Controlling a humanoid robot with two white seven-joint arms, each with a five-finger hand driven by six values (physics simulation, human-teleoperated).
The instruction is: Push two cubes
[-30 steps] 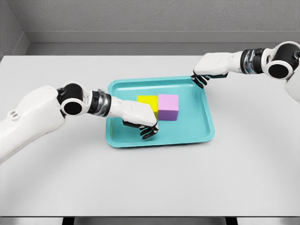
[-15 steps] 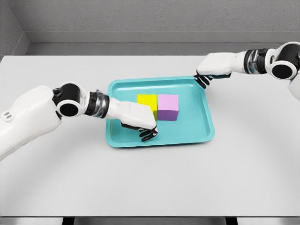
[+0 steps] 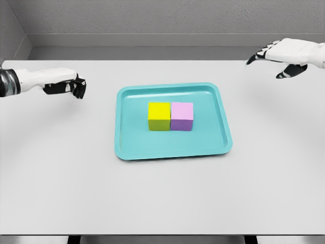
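Wide pale grey table (image 3: 162, 198) filling the view, matte and bare around the middle. Behind it a darker grey ledge, then a speckled grey wall (image 3: 167, 15) across the top, with a second wall closing in at the far left corner. Dark strip under the table's near edge, cut by two short black uprights.

Dead centre: a teal tray (image 3: 213, 137), shallow rim, rounded corners, sitting slightly skewed on the table. Inside it, yellow cube (image 3: 159, 116) and purple cube (image 3: 182, 116), side by side, faces touching, yellow on the left, purple on the right. Both flat on the tray floor, roughly mid-tray, clear of every rim.

Left hand (image 3: 65, 86) out over the table's far left, well apart from the tray, fingers curled in toward the palm, holding nothing. Forearm running off the left edge, a dark joint ring just showing there; rest of the arm cut off.

Right hand (image 3: 282, 56) up at the far right, over the table's back corner, fingers spread and loose, dark fingertips pointing left and down, nothing in them. Wrist sliced off by the right edge, no arm visible beyond.

Hard to tell whether either hand touches the table or floats above it; faint shading below each, no clear contact.
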